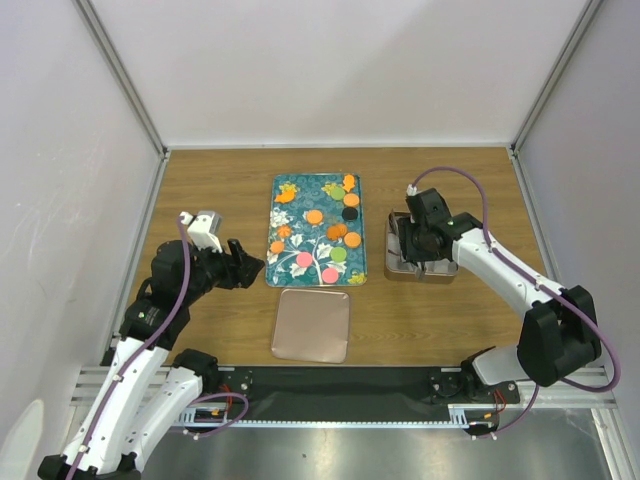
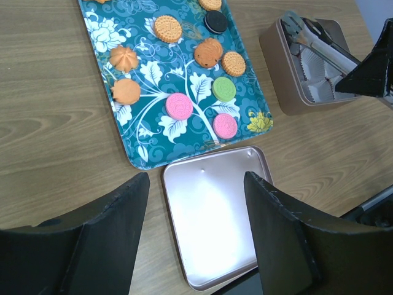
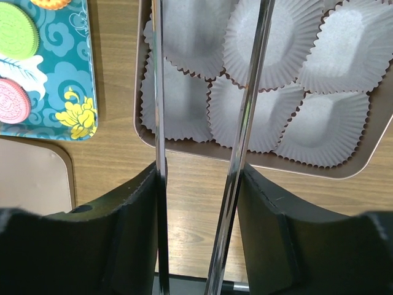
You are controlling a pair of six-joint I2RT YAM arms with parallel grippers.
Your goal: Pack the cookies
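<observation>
Several round cookies (image 1: 314, 216), orange, black, pink and green, lie on the teal flowered tray (image 1: 292, 208); they also show in the left wrist view (image 2: 178, 106). My right gripper (image 1: 421, 242) is part open on metal tongs (image 3: 249, 110) and holds them over the open rose-gold tin (image 1: 394, 264), which is lined with empty white paper cups (image 3: 344, 49). The tong arms stand apart; their tips are out of the wrist view. My left gripper (image 1: 246, 266) is open and empty, left of the tray's near end, above the table beside the lid (image 2: 212, 221).
The rose-gold tin lid (image 1: 312, 324) lies flat just in front of the tray. The tin stands right of the tray. White enclosure walls bound the table on the left, back and right.
</observation>
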